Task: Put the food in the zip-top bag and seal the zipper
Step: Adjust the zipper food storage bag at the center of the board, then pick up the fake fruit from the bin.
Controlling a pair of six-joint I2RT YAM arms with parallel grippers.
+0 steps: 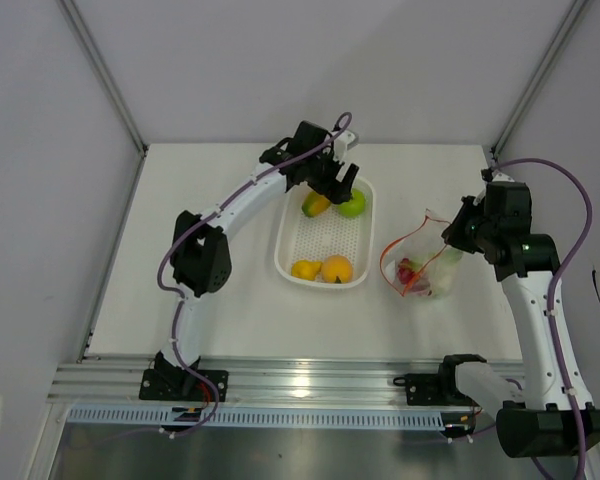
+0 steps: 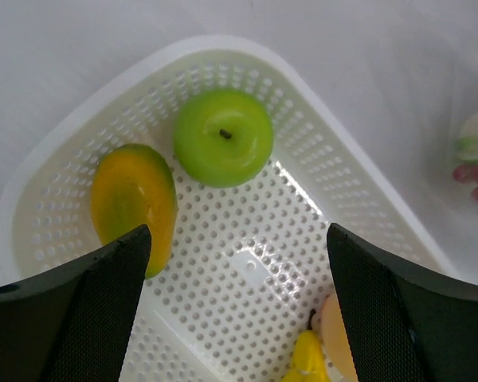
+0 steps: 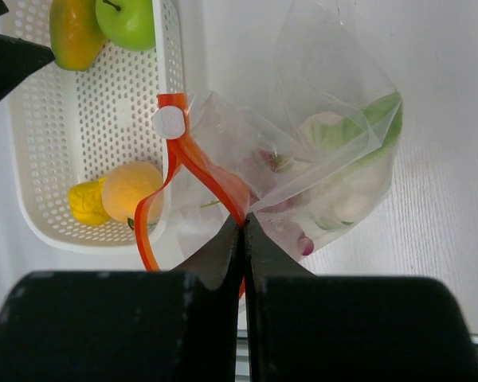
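The green apple (image 2: 223, 137) and the orange-yellow mango (image 2: 134, 203) lie at the far end of the white perforated basket (image 1: 325, 235). An orange fruit (image 1: 337, 268) and a yellow fruit (image 1: 305, 269) lie at its near end. My left gripper (image 1: 338, 185) hovers open above the apple and mango, nothing between its fingers (image 2: 88, 310). The clear zip-top bag (image 3: 327, 143) hangs to the right of the basket, holding cauliflower (image 3: 334, 175) and red grapes (image 3: 303, 243). My right gripper (image 3: 244, 223) is shut on the bag's mouth at the orange-red zipper (image 3: 191, 159).
The basket stands mid-table, its right rim close to the bag's mouth. Grey walls enclose the table at the back and sides. A metal rail with both arm bases (image 1: 310, 385) runs along the near edge.
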